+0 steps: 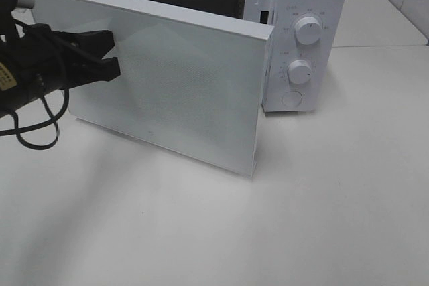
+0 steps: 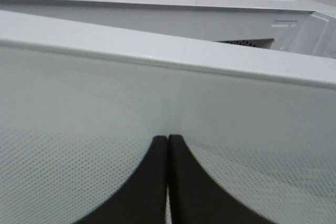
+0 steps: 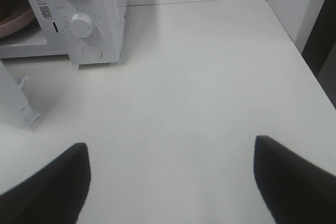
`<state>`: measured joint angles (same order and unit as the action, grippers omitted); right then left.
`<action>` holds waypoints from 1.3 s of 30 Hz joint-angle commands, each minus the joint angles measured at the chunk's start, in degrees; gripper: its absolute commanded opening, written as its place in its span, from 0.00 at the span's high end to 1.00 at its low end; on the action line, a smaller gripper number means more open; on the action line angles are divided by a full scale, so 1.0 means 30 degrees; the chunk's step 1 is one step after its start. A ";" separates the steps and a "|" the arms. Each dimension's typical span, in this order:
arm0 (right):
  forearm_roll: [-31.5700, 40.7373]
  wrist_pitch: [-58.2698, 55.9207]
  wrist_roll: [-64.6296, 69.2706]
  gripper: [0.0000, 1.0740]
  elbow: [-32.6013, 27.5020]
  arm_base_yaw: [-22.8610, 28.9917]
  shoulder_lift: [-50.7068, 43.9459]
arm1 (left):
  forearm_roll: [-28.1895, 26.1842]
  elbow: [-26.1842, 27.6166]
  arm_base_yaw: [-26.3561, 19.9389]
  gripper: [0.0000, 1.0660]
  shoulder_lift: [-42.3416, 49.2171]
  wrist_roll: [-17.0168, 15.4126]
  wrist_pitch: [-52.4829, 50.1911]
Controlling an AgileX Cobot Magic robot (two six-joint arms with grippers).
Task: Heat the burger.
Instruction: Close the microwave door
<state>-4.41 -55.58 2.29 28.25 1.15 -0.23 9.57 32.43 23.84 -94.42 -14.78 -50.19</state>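
Exterior high view: at nine o'clock the left end effector (image 1: 112,55), shut and empty, presses the half-open microwave door (image 1: 174,92), likely to swing it closed. The right end effector (image 3: 170,148) hangs wide open, holding nothing. The burger is unseen, presumably inside.

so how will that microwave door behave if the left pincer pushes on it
The microwave door looks like a rigid flat panel, so it would probably swing as one piece rather than flex. Its face looks smooth and glossy, so the shut left pincer might slide across it. It stands ajar, so a light push may be enough.
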 commanded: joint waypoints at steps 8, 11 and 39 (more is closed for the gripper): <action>0.0057 0.0172 -0.0191 0.30 -0.0057 -0.0134 -0.0573 | -0.4278 0.3037 0.2846 1.00 -0.2196 0.2578 0.1050; 0.0057 0.0172 -0.0191 0.30 -0.0057 -0.0134 -0.0573 | -0.4660 0.3552 0.3170 1.00 -0.2597 0.2960 0.1108; 0.0057 0.0172 -0.0191 0.29 -0.0057 -0.0134 -0.0573 | -0.7124 1.0848 0.4756 1.00 -0.6570 0.4756 0.4622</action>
<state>-4.41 -55.58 2.29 28.25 1.15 -0.23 -8.14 62.11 39.13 -113.22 -0.57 -33.52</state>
